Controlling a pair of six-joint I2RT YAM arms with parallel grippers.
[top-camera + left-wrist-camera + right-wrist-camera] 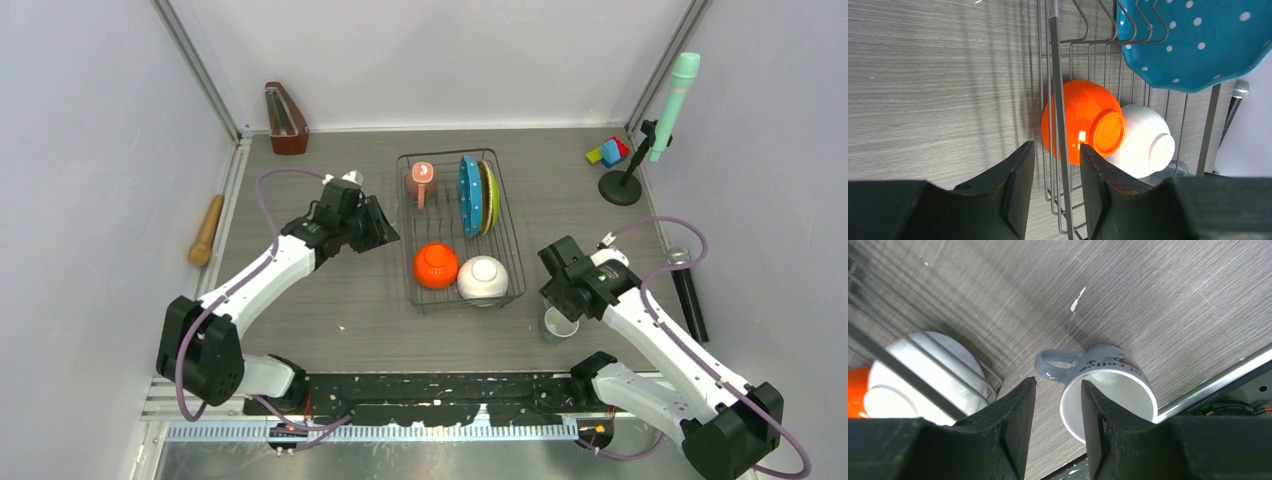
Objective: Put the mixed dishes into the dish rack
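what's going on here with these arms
Dish loading, nearly done. The dish rack holds the orange bowl, white bowl, pink mug, blue plate and green plate. The left gripper hangs open and empty at its left rim. The right gripper, open, straddles the rim of the grey-blue mug, on the table outside the rack.
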